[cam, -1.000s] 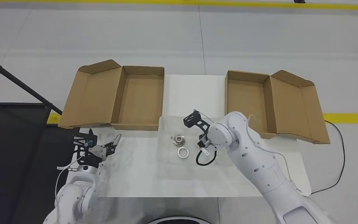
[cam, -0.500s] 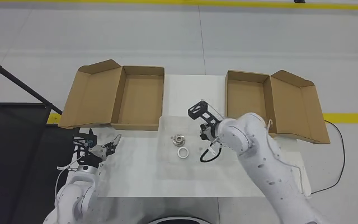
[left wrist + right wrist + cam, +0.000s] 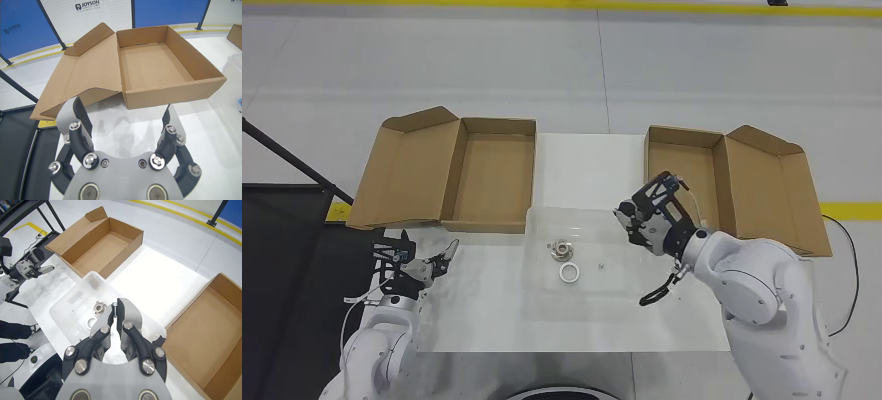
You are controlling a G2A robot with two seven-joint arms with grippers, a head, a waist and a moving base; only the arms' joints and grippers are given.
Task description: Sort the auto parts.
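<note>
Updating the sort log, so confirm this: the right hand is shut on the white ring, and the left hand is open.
Wrong part: the right wrist view shows the right hand shut on a small bolt; the left hand is open.

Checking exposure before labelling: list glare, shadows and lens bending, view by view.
Right wrist view: the white table burns out to glare beside the nearer brown cardboard box, and the yellow floor line bows. Left wrist view: the open left gripper casts shadows on the table. Top view: even light.
</note>
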